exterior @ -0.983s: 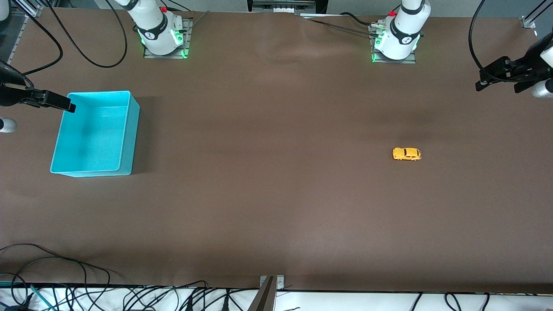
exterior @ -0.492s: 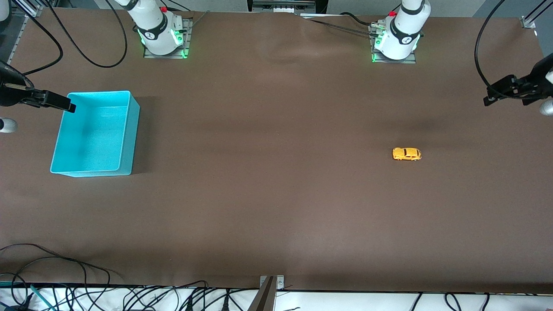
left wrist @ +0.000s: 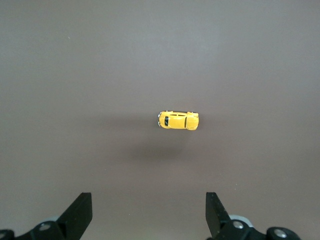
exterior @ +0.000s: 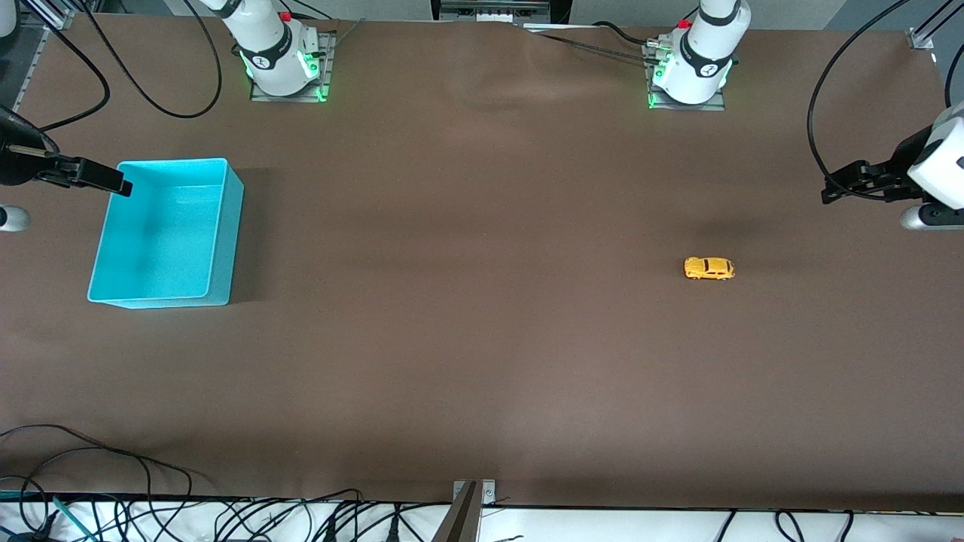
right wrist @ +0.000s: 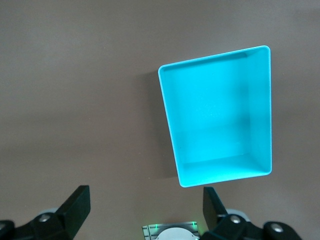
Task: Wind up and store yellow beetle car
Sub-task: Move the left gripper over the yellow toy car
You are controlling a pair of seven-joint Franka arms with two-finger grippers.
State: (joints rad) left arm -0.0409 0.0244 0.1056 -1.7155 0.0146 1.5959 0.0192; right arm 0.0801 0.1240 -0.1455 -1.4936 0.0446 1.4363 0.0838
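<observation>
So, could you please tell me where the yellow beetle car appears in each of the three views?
Front view: the yellow beetle car sits alone on the brown table, toward the left arm's end.
Left wrist view: the car is near the picture's middle, above the open left gripper.
Right wrist view: not in it.
Shared landmark: the brown table.

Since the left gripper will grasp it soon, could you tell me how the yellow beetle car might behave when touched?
The yellow beetle car stands on its wheels, so a nudge would probably roll it. It looks tiny and rigid, likely light. Its rounded body may slip between the fingers.
</observation>
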